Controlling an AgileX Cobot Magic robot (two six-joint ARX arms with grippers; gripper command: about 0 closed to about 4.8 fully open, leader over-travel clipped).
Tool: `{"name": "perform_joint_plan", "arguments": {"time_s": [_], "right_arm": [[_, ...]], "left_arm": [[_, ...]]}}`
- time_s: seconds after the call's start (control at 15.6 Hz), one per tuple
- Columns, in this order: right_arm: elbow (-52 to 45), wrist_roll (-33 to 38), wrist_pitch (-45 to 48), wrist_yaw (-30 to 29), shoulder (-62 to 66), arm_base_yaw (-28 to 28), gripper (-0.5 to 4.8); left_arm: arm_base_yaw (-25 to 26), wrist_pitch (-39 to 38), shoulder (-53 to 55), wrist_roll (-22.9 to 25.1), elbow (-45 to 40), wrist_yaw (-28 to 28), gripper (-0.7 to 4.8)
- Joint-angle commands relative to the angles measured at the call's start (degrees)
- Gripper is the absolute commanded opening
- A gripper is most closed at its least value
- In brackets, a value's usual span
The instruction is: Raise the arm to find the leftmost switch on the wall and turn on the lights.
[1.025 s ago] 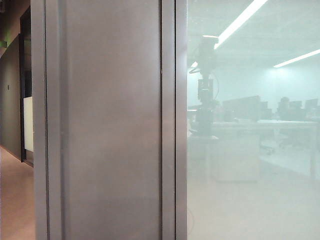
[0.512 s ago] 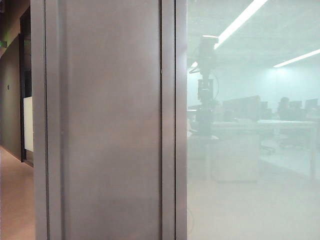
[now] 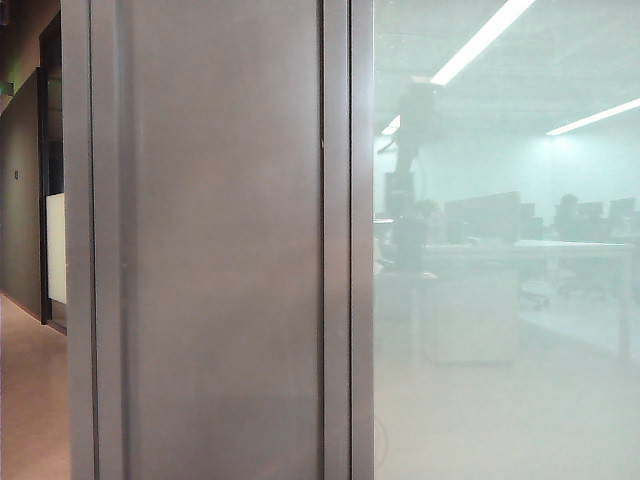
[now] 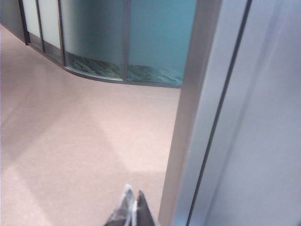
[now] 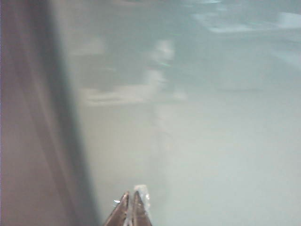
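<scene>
I see the arm [image 3: 408,170] only as a dark, hazy reflection in the frosted glass [image 3: 500,300], standing upright just right of the grey metal panel [image 3: 220,250]. The left hand [image 4: 131,207] is closed over the pinkish floor [image 4: 70,141] (beside a metal frame). The right hand [image 5: 131,205] is closed too, near the glass.

My exterior camera squarely faces a metal panel [image 3: 220,250] and frosted glass [image 3: 500,300] close up; my wrist cameras share both.
</scene>
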Motion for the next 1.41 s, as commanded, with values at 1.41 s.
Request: {"name": "perform_joint_plan", "arguments": {"time_s": [1.41], "right_arm": [[-36.24, 1.07, 27.08, -0.61, -13.55, -7.65, -0.01]], "left_arm": [[0.13, 0.52, -0.04, 0.02, 0.11, 0.2, -0.05]]}}
